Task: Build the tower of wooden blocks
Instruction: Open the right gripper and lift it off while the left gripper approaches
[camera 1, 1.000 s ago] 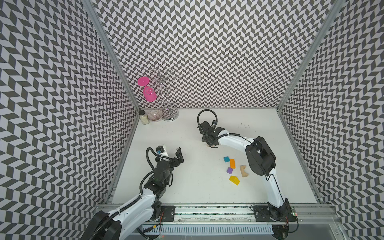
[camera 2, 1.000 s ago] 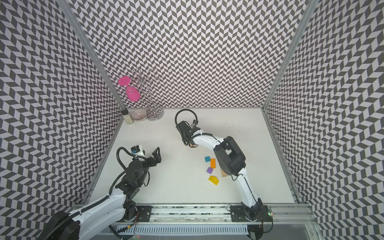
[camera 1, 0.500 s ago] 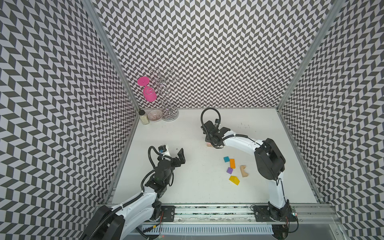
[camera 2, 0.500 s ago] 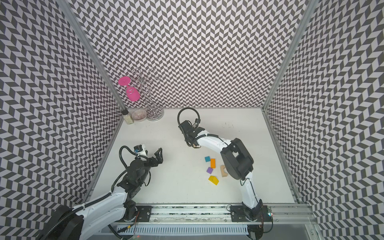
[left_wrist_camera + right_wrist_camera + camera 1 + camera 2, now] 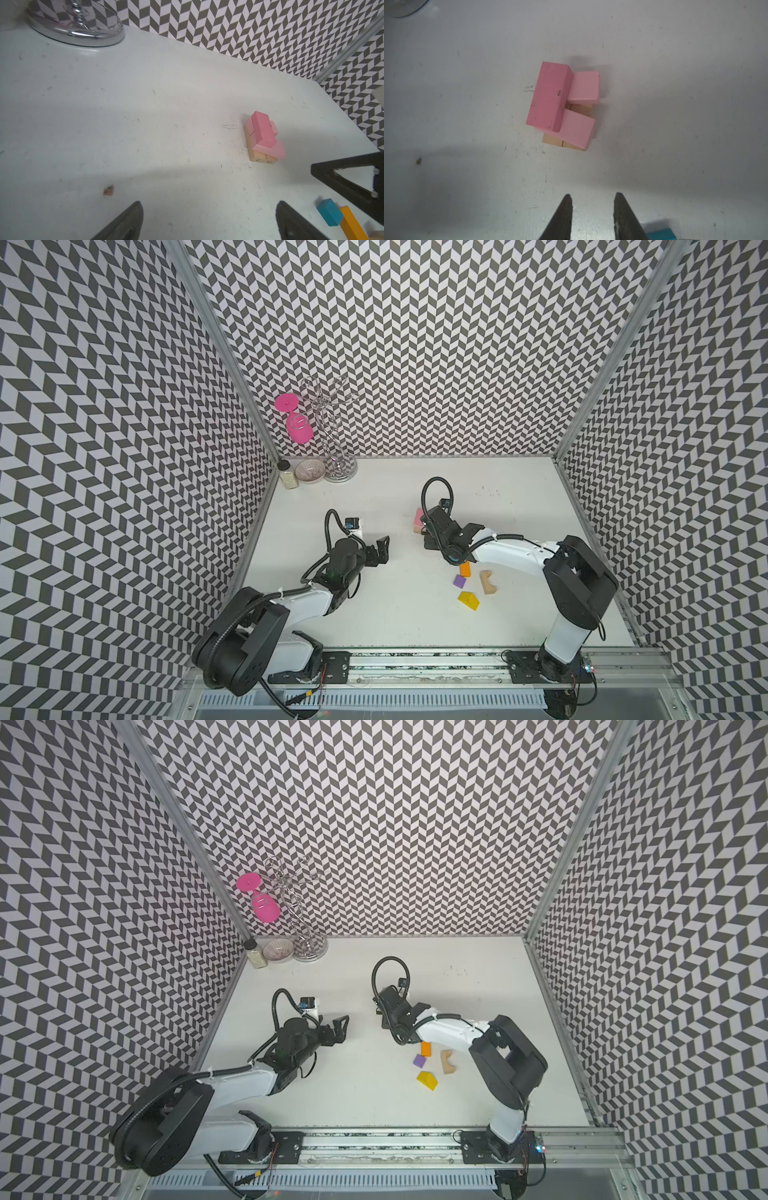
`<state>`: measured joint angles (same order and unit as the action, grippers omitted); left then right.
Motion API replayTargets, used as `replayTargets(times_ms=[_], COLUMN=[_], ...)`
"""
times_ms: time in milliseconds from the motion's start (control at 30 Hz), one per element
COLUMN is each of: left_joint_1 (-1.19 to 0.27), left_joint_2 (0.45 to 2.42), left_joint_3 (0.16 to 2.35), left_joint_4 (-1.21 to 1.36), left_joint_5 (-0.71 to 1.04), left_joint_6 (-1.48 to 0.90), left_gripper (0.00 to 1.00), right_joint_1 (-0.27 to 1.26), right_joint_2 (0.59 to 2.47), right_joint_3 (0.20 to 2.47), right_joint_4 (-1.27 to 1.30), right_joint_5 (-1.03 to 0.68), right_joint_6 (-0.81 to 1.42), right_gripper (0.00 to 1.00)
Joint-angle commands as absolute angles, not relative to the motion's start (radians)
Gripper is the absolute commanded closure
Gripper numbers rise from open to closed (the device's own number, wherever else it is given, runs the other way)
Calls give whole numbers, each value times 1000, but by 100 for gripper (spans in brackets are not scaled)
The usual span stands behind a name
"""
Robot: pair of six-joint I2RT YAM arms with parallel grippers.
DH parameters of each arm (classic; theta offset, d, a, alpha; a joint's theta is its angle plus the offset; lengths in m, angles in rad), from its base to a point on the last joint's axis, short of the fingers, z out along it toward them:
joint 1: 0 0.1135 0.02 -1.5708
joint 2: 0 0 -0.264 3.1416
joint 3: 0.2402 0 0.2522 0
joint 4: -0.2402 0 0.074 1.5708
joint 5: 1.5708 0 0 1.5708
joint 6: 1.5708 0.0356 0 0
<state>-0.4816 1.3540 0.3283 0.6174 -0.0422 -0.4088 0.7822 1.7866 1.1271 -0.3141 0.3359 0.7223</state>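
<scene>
Low wood block tower [image 5: 548, 95], tan bars under pink slabs, stands near the white table's [image 5: 395, 622] middle.
Right gripper [image 5: 592, 199] hovers beside it, jaws narrowly apart, empty; left gripper [image 5: 208, 205] spread wide, empty; orange slab [image 5: 465, 568], purple cube [image 5: 459, 581], yellow roof-shaped block [image 5: 468, 600] lie nearer the front edge.

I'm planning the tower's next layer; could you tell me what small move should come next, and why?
Probably shift the right pincer toward the teal cube and widen it. It holds nothing, its jaws stand narrowly apart, the tower ends at a dark pink block, and the cube lies loose close by.
</scene>
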Motion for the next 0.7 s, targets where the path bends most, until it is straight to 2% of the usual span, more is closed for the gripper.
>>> replayTargets(times_ms=[0, 667], left_joint_1=[-477, -477], left_joint_2=[1405, 1516], left_joint_3=[377, 444], left_joint_4=[623, 616], left_joint_5=[29, 54], left_joint_6=[-399, -375], left_gripper=[0, 0], right_joint_1=[783, 721], right_joint_2=[1848, 1940], right_joint_3=[1166, 1233], right_joint_4=[-251, -256], right_joint_5=[316, 310], right_joint_6=[700, 701], right_gripper=[67, 67])
